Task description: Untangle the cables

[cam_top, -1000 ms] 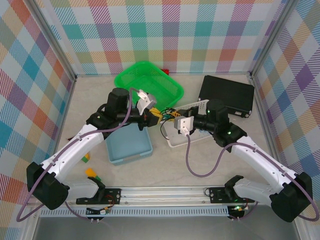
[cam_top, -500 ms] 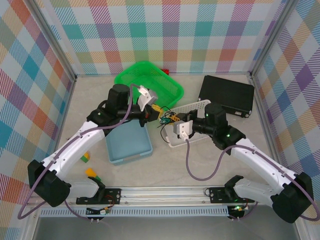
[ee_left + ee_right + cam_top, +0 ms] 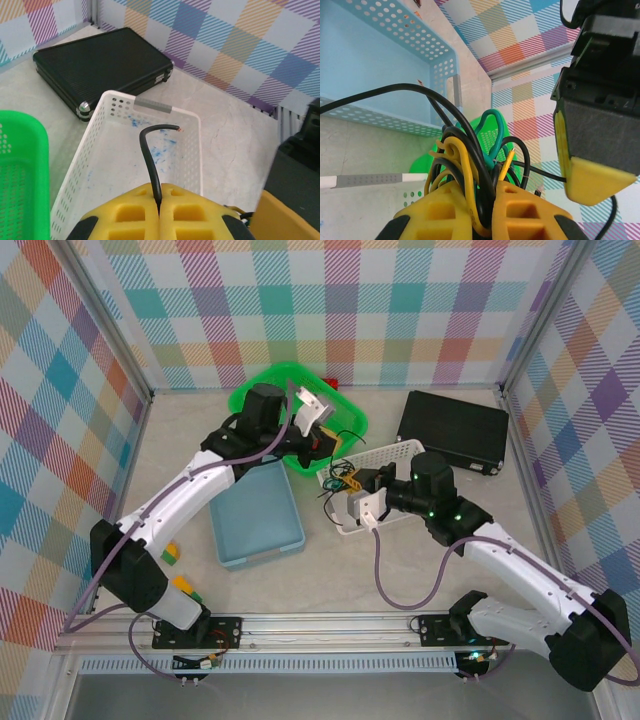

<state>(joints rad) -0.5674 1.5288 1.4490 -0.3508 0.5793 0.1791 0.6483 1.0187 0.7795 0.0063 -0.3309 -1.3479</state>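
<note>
The cables form a small knot (image 3: 340, 476) of black, yellow and dark green wire. My right gripper (image 3: 492, 192) is shut on this knot (image 3: 475, 150), whose loops stick up from between the yellow fingers. In the top view the right gripper (image 3: 350, 486) holds it above the white basket's left end. My left gripper (image 3: 160, 195) is shut on a black cable (image 3: 149, 150), whose bare curved tip pokes out in front. The left gripper (image 3: 326, 446) hangs just beyond the knot, by the green basket, with the black strand (image 3: 540, 172) running between the two.
A green basket (image 3: 262, 392) sits at the back and a blue tray (image 3: 258, 530) at the left. The white basket (image 3: 400, 452) lies under the knot, with a black case (image 3: 452, 428) behind it. Small blocks (image 3: 172, 554) lie near the left arm's base.
My left gripper has moved back and to the right, towards the green basket, with the black cable in it. The right gripper has stayed almost still with the knot.
</note>
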